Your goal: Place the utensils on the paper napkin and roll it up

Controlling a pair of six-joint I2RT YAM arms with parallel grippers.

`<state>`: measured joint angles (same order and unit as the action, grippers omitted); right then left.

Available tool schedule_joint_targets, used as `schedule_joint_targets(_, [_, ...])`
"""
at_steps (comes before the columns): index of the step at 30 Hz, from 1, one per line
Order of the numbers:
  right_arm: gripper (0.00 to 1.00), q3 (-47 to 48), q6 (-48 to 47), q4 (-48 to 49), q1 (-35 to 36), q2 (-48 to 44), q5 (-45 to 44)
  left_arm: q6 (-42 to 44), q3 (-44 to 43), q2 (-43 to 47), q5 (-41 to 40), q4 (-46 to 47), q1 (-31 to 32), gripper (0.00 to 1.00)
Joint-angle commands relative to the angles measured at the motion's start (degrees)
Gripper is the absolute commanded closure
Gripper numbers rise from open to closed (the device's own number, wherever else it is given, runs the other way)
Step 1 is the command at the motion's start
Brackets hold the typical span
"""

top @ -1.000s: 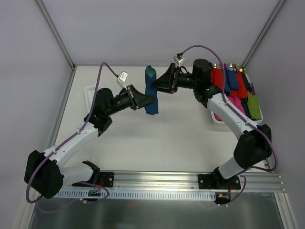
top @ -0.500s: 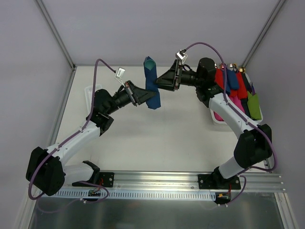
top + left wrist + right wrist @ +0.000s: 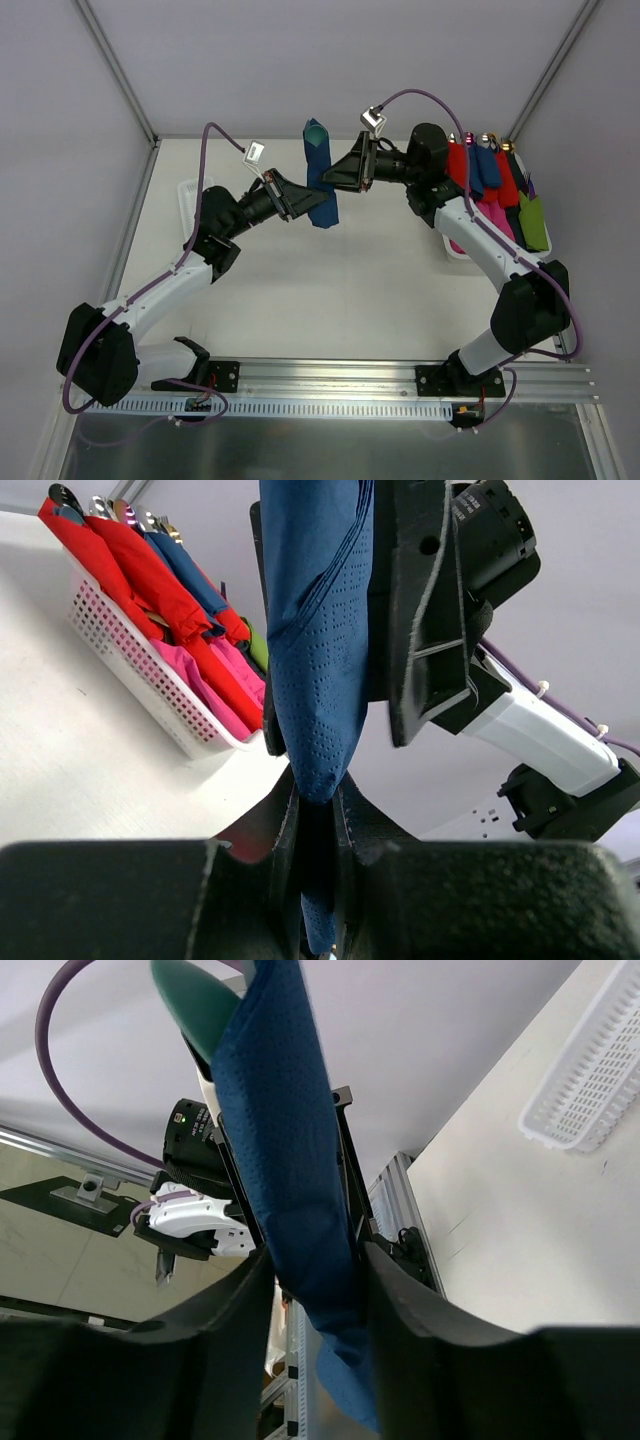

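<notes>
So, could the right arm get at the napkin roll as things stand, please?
Probably yes: the left gripper holds the roll up in the air, and the right gripper sits astride it with nothing in between; whether it grips yet is unclear.

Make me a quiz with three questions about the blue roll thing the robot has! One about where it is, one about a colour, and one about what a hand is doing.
1. Where is the navy napkin roll?
A. Lying in the basket.
B. Up in the air between the left hand and the right hand.
C. Flat on the table.

2. What colour is the tip poking out of the roll's top?
A. Teal.
B. Yellow.
C. Silver.

3. What is the left hand doing?
A. Wide open, holding nothing.
B. Shut on the roll's lower end.
C. Resting on the table.

Answers:
1 B: the top view shows both hands meeting at the raised roll.
2 A: the right wrist view shows a teal end above the navy paper.
3 B: the left wrist view shows its fingers pinched on the navy paper.
</notes>
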<state>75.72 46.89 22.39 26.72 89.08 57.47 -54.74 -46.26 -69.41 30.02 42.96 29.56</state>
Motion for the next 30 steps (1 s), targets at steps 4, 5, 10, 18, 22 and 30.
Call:
schedule_joint_targets(4, [0.64, 0.56, -0.93, 2.39, 0.70, -1.54, 1.32, 0.42, -2.69, -0.11, 0.92, 4.24, -0.03, 1.00])
schedule_joint_targets(5, [0.65, 0.65, -0.93, 2.22, 0.79, -1.45, 1.41, 0.60, -2.78, -0.29, 0.92, 4.06, -0.03, 1.00])
schedule_joint_targets(10, [0.64, 0.74, -1.10, 1.60, 1.23, -0.84, 2.29, 0.60, -2.96, -0.64, 0.83, 4.33, -0.03, 1.00])
schedule_joint_targets(18, [1.00, 1.09, -1.19, 1.43, 0.97, -0.66, 2.82, 0.69, -3.05, -0.64, 0.39, 4.06, -0.03, 1.00])
schedule_joint_targets(22, [1.00, 1.71, -0.75, 1.51, -0.09, -0.22, 3.44, 1.13, -4.27, -0.73, 0.21, 0.21, -0.12, 0.85])
schedule_joint_targets(30, [1.00, 2.41, -1.10, 1.34, -3.69, -1.80, 4.49, 1.30, -3.22, 1.90, 0.21, -7.09, -1.87, 0.38])
